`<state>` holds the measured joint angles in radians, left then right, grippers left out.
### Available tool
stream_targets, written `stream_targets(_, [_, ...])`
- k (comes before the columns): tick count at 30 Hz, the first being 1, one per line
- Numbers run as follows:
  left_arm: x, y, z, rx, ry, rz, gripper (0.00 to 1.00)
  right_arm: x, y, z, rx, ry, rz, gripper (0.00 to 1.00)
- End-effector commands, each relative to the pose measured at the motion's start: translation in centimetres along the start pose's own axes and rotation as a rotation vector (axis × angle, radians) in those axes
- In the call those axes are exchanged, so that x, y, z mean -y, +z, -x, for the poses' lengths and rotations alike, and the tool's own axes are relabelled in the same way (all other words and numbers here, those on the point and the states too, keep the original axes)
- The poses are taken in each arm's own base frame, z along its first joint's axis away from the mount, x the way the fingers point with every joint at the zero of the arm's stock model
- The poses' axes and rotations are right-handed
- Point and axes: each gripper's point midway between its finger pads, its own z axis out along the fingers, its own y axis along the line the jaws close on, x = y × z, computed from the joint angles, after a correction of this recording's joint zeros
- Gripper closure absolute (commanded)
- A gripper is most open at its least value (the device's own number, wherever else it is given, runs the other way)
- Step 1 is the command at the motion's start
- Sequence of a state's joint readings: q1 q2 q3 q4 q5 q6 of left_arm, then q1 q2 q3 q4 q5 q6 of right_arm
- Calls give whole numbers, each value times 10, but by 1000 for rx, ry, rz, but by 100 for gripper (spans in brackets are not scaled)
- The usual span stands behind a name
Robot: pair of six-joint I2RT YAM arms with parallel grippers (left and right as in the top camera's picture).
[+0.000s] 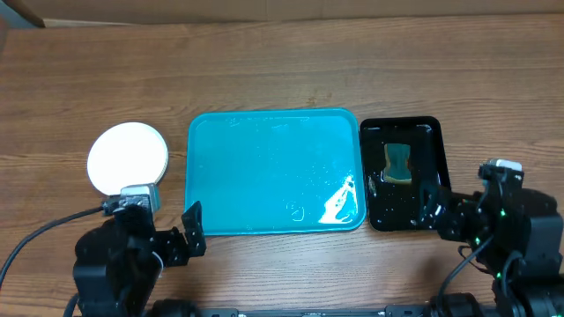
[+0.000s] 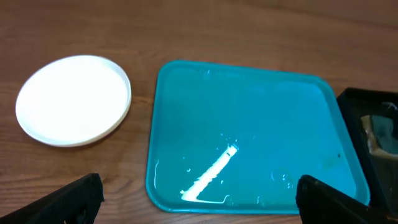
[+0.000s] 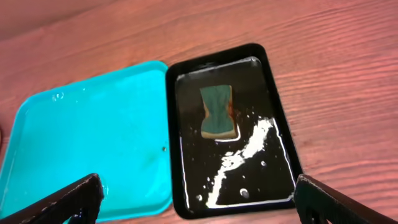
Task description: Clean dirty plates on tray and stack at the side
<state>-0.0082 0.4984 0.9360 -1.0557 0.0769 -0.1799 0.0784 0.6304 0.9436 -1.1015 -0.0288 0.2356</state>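
The turquoise tray [image 1: 273,172] lies in the middle of the table, wet and with no plates on it; it also shows in the left wrist view [image 2: 249,130] and the right wrist view [image 3: 87,137]. A white plate [image 1: 128,158] sits on the table left of the tray, also in the left wrist view [image 2: 73,99]; I cannot tell whether others lie under it. My left gripper [image 2: 199,199] is open and empty, near the tray's front left corner [image 1: 187,236]. My right gripper [image 3: 196,199] is open and empty, by the black tray's front right corner [image 1: 429,211].
A narrow black tray [image 1: 403,172] with water and a green-and-tan sponge [image 1: 397,162] lies right of the turquoise tray, touching it; it shows in the right wrist view [image 3: 233,130] with the sponge [image 3: 218,111]. A cable runs by the left arm.
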Motion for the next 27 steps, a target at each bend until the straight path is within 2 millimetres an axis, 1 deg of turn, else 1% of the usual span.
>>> stream_targets(1, [-2,3,-7,-20,13,9,0,5,2,-4,-11,1,-26,0])
stream_targets(5, [-4,3,-16,-58,11,16,0,5,2,-4,-11,1,-26,0])
stream_targets(11, [-5,3,-23,-84,9,20,0,5,2,-4,-11,1,-26,0])
stream_targets(17, [-5,3,-23,-86,9,20,0,6,2,-4,-12,1,-29,0])
stream_targets(22, [-5,3,-23,-85,9,21,0,18,-1,0,17,0,-97,0])
stream_targets(25, [-5,3,-23,-85,9,21,0,18,-6,-3,25,1,-90,0])
stream_targets(27, [-5,3,-23,-85,9,21,0,15,-12,0,62,0,-69,0])
